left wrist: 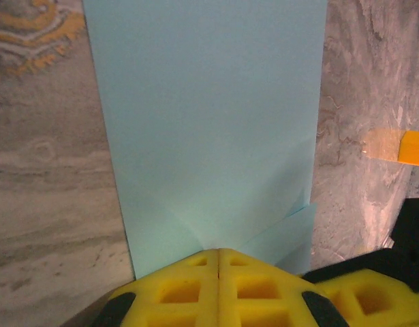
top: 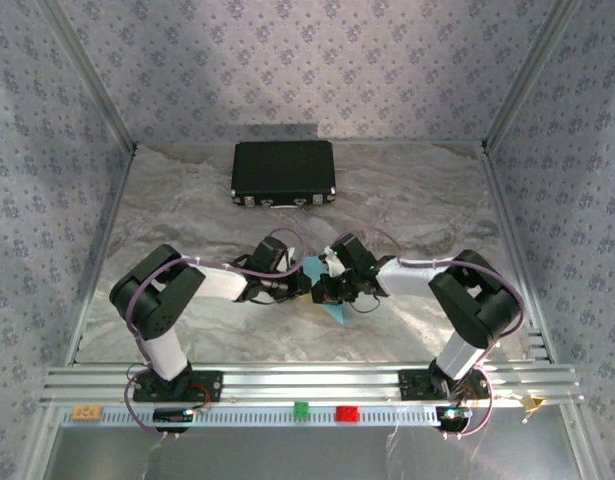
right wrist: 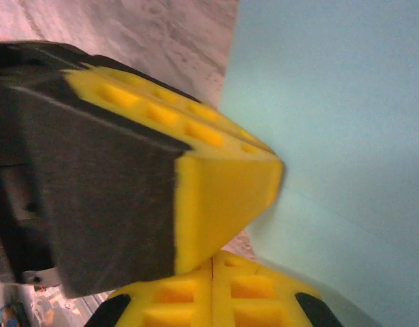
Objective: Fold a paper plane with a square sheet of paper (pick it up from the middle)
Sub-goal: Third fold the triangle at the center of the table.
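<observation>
Where the two arms meet at mid-table in the top view, the left gripper and right gripper crowd over the square sheet of paper. A black case lies well behind them, and a red block sits on the front rail.

From the left wrist, the left gripper is closed on the sheet's near edge.

From the right wrist, the right gripper is pressed closed beside the sheet, though a grip on it is unclear. The left gripper's finger blocks the space above it.
</observation>
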You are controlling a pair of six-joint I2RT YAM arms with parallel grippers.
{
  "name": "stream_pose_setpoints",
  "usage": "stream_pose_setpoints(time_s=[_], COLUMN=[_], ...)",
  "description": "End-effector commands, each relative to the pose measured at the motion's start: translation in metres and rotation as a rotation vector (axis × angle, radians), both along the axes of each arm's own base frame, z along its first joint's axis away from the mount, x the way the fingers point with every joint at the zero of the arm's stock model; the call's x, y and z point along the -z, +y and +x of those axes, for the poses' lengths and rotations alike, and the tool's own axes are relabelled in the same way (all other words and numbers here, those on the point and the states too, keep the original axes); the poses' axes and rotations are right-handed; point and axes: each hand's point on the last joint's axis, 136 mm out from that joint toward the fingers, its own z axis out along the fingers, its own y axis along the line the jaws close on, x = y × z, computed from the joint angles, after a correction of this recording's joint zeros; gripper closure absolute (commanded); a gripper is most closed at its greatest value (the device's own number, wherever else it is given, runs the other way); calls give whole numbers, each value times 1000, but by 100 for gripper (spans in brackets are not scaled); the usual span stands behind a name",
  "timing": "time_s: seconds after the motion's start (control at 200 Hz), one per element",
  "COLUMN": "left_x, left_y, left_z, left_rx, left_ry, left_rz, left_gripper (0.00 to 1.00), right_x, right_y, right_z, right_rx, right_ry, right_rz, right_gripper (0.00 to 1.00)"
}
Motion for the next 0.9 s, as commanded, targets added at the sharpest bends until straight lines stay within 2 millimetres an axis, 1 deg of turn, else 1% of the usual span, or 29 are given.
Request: stream_pose_setpoints(time_s=[0.0, 0.045, 0.23, 0.39, 0.46, 0.58, 0.665, 0.74, 0.895], left_x=[31, 31, 35, 38, 40, 38, 35, 34, 29], left_y=[16, 16, 16, 17, 17, 17, 17, 17, 17], left_z=[-5, -5, -5, -5, -5, -5, -5, -5, -4], left_rx=[-16, -16, -15, -14, -17, -18, -17, -19, -22], left_ry=[34, 34, 43, 48, 51, 50, 45, 43, 37], left_rz=[109, 108, 115, 122, 122, 117, 115, 114, 105], left_gripper=[100, 100, 100, 100, 100, 100, 100, 100, 100], right_x=[28, 30, 25, 20, 24, 32, 29, 24, 5], right_y=[-12, -17, -32, -45, -57, -74, -76, -77, -83], right_z=[-10, -15, -26, -41, -51, -61, -63, -62, -51], right_rx=[3, 4, 16, 16, 27, 69, 84, 92, 113], right_ry=[34, 38, 33, 41, 69, 81, 81, 63, -20], right_rz=[-84, -86, -80, -32, -43, -51, -22, -18, -45], right_gripper=[94, 94, 93, 89, 88, 88, 88, 88, 88])
